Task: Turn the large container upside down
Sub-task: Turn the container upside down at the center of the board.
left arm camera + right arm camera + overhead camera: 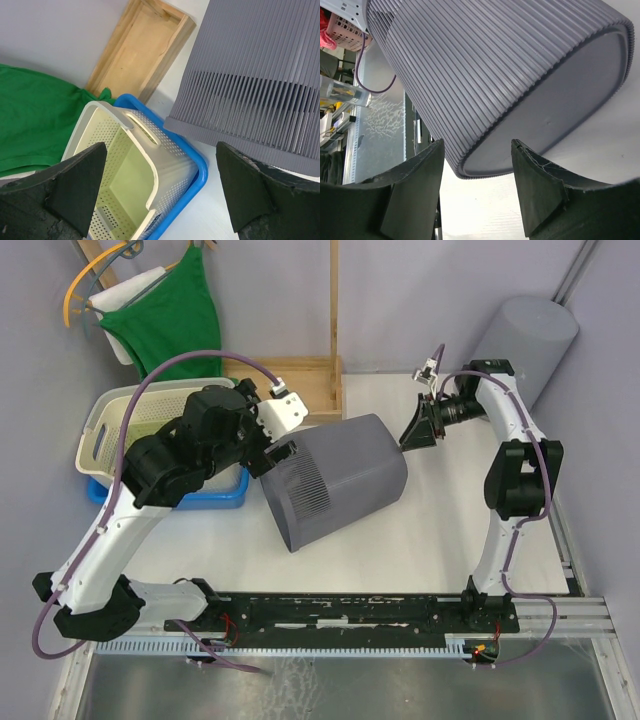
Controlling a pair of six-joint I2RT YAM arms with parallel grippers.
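The large grey ribbed container [345, 480] lies on its side in the middle of the white table, its mouth facing the front left and its flat base facing the right. My left gripper [268, 448] is open and empty, just left of the container's mouth rim. In the left wrist view the ribbed wall [260, 75] sits above my right finger, and nothing lies between the open gripper's [160, 192] fingers. My right gripper [416, 428] is open at the container's base end. The right wrist view shows the base edge [545, 120] just beyond the open gripper [477, 192].
A white perforated basket [125, 425] sits in a blue tray [215, 498] at the left, under my left arm, and also shows in the left wrist view [140, 165]. A wooden frame [310, 380] and a green garment [165, 325] stand at the back. A grey cylinder [525, 335] stands at the back right.
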